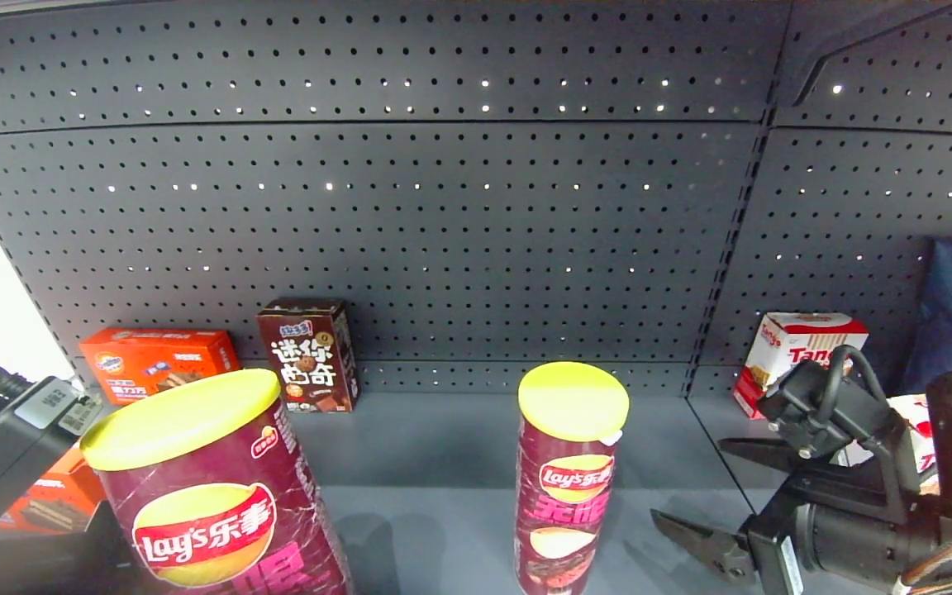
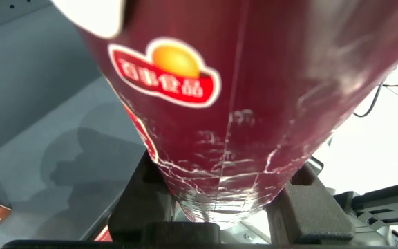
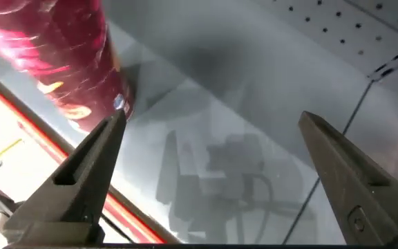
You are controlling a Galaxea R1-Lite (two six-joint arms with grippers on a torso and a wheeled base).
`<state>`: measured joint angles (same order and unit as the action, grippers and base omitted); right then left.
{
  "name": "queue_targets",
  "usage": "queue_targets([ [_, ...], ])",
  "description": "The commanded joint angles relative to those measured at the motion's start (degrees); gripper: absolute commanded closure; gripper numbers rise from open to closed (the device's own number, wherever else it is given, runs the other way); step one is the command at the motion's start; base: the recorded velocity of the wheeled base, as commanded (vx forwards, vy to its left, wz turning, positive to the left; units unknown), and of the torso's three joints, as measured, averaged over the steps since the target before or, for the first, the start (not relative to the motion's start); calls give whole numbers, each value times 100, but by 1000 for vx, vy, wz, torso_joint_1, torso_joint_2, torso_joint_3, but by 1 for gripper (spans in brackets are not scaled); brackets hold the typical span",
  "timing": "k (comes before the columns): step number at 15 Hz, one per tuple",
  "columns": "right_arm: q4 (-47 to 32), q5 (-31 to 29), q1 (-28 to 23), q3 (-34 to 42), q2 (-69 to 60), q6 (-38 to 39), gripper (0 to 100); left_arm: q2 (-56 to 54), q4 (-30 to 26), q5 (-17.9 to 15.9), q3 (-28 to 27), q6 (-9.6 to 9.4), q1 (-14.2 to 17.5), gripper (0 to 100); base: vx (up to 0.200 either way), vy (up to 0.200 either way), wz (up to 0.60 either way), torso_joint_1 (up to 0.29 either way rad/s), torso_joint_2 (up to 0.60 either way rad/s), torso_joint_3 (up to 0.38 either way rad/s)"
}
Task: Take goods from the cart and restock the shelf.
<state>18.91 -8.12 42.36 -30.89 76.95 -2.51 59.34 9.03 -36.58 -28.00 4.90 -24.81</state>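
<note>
Left gripper [image 2: 223, 207] clamped low on maroon cylindrical crisp can with yellow plastic lid [image 1: 211, 496]; looked light, stiff yet crushable, glossy wrap slippery; mid-body hold judged safest. Right gripper [image 1: 691, 483] empty, jaws apart.

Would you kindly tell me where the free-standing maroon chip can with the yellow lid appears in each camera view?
Head view: the free-standing maroon chip can with the yellow lid stands upright mid-shelf.
Left wrist view: this can is the other maroon chip can, held by the left gripper.
Right wrist view: the free-standing can sits just beyond one jaw of the open right gripper.
Shared landmark: the grey shelf board.
</note>
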Motion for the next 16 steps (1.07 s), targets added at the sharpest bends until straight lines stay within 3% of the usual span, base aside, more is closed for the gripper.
queue_targets([
  [1,34,-111,-17,-84,391,14,0,-2,2,2,-4,2,2,100,0,0,0,0,0,0],
  [10,175,-252,-61,-145,708,49,0,95,28,81,-171,2,2,100,0,0,0,0,0,0],
  [12,183,-243,-123,-145,690,119,0,420,125,406,-294,-77,-7,100,0,0,0,0,0,0],
  [14,227,-234,-123,-145,629,163,0,842,433,732,-355,-332,-15,100,0,0,0,0,0,0],
  [16,254,-216,-123,-119,593,225,0,1018,415,1189,-496,-376,-217,100,0,0,0,0,0,0],
])
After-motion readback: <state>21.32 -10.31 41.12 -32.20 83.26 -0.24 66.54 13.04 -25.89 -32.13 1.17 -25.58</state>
